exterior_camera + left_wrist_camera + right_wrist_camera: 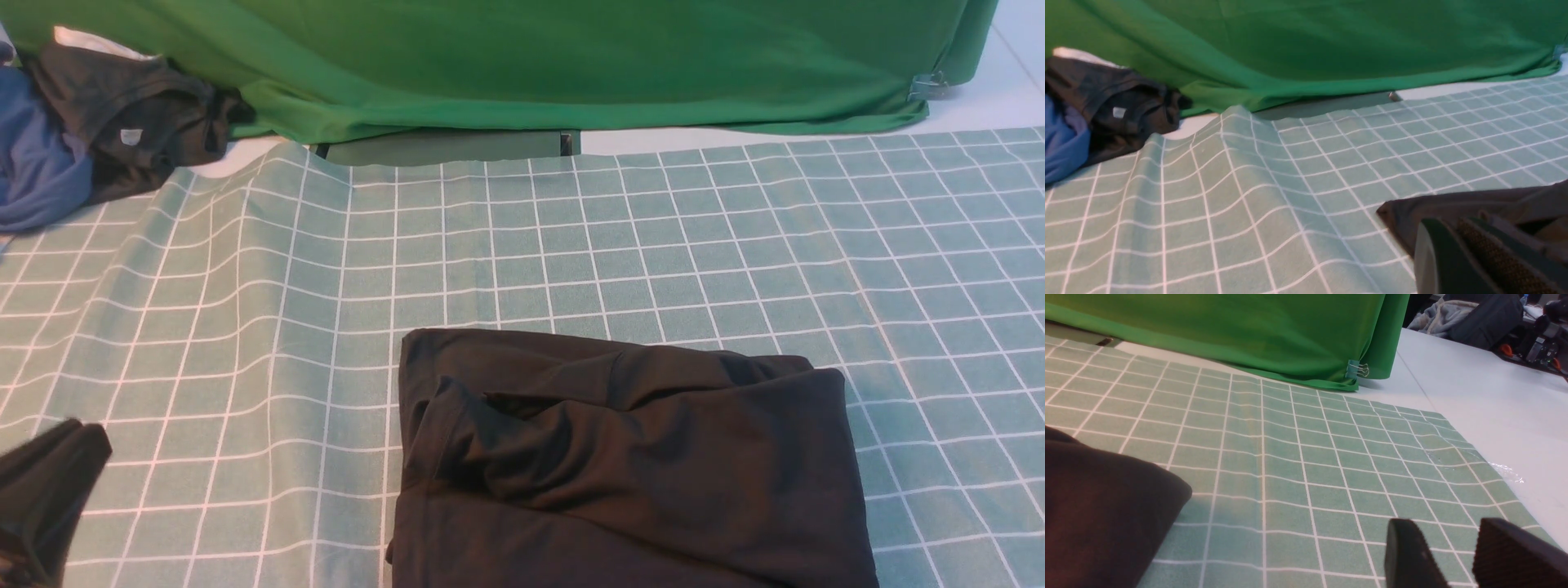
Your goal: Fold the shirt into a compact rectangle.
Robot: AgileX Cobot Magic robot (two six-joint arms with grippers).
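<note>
I see the shirt (629,457) lying folded on the checked cloth (571,245), at the near edge of the table and a little right of centre, running off the bottom of the front view. It already reads as a rough rectangle, its long axis across the table from left to right, with loose wrinkles and a raised flap on top.

My left gripper (1478,261) is raised above the table at the near left, and its fingers are pressed together with nothing between them. From it the shirt lies to the right, its left corner just beside the fingers in the left wrist view. My right gripper (1457,555) shows 2 fingers standing apart over bare cloth, empty; the shirt's right corner (1106,514) lies to its left, near but not touching.

I judge both arms about equally near, 1 at each end, so any tidying would start from those short edges.

No print or writing shows on the shirt. The dark grey garment (139,114) at the far left has a small pale tag (131,136), too small to read.
</note>
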